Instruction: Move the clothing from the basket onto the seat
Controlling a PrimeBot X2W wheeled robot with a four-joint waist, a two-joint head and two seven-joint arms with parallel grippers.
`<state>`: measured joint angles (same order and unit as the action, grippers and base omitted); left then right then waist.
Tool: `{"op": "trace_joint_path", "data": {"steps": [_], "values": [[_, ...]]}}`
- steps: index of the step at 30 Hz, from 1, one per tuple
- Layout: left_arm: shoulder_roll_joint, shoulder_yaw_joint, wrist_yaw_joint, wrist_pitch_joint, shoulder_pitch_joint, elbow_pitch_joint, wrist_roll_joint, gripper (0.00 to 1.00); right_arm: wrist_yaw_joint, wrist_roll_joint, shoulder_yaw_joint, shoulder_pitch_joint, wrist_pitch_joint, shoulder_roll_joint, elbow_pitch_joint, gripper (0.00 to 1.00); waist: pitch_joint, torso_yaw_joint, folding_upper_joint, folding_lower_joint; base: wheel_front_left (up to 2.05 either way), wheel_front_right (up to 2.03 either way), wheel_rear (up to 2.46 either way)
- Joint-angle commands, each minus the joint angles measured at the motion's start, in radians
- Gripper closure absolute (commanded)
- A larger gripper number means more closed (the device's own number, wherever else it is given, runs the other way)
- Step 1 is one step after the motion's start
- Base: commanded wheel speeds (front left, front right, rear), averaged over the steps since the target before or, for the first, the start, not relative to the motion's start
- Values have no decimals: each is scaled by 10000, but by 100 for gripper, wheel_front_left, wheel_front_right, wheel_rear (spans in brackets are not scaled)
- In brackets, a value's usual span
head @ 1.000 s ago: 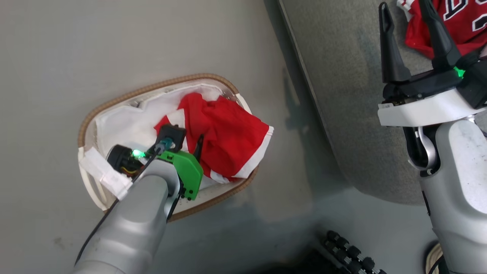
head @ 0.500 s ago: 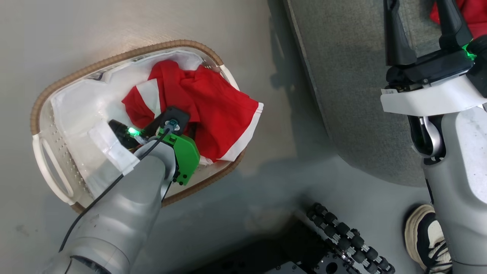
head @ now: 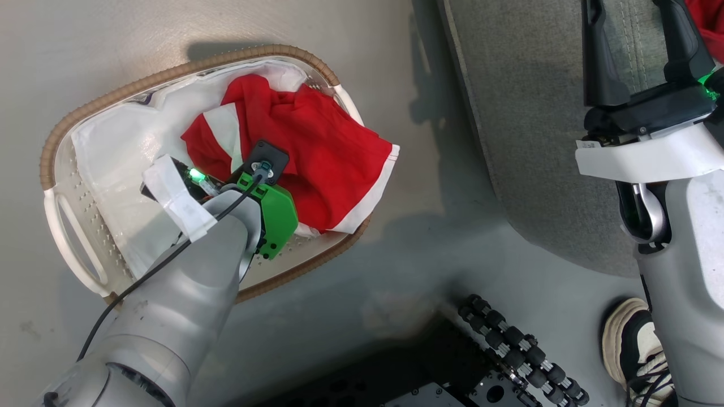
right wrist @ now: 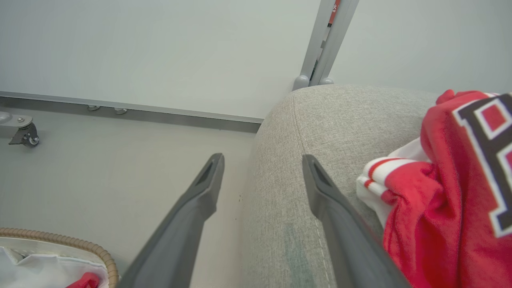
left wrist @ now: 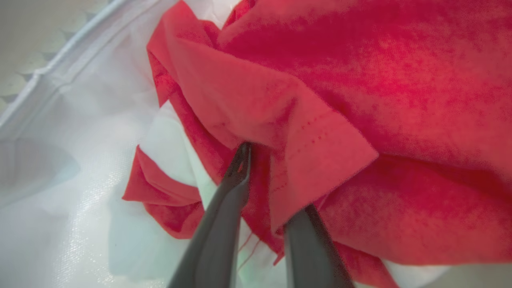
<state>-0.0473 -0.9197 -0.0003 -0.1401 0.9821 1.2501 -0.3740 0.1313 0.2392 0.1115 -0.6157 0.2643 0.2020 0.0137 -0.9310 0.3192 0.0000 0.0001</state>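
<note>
Left gripper pinching red clothing, white liner around — shoe near seat.

Clothing in basket: red, white edge band. Jersey on seat: red, red-and-white striped trim, black lettering edged white. Basket cream, rim brown woven; liner white. Seat grey, fine weave. Shoe cream and black.

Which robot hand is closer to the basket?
Left. The left gripper is inside the basket, closed on the red clothing; the right gripper hangs open above the seat.
</note>
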Motion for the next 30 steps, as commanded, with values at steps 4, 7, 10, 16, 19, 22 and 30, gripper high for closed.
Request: {"op": "trace_joint_path", "data": {"steps": [4, 7, 10, 16, 19, 22, 30], "values": [[-68, 100, 74, -581, 187, 72, -319, 100, -10, 108, 7, -171, 2, -126, -41, 0, 79, 15, 0, -1, 0, 0, 0], [-75, 298, 232, -995, 80, 100, -474, 100, -10, 164, 139, -337, 2, -224, -136, 0, 259, 88, 0, -1, 0, 0, 0], [-79, 623, 440, -1215, -68, -146, -725, 100, -10, 154, 163, -375, 2, -222, -231, 0, 550, -22, 0, -1, 0, 0, 0], [-416, 1346, 826, -1239, -894, -2077, -579, 100, -10, 85, 273, 17, 2, -65, -500, 0, 1603, -582, 0, -1, 0, 0, 0], [-551, 1858, 922, -1242, -1549, -3096, -351, 100, -10, 93, 408, 237, 3, -5, -688, 0, 2226, -820, 0, -1, 0, 0, 0], [-657, 2323, 918, -1243, -2164, -3875, -85, 100, -10, 82, 532, 489, 2, -17, -867, 0, 2830, -1021, 0, -1, 0, 0, 0], [-351, 3669, 453, -1245, -3751, -6033, 508, 100, -10, -27, 595, 1430, 3, 64, -1249, 0, 4491, -1814, 0, -1, 0, 0, 0]]}}
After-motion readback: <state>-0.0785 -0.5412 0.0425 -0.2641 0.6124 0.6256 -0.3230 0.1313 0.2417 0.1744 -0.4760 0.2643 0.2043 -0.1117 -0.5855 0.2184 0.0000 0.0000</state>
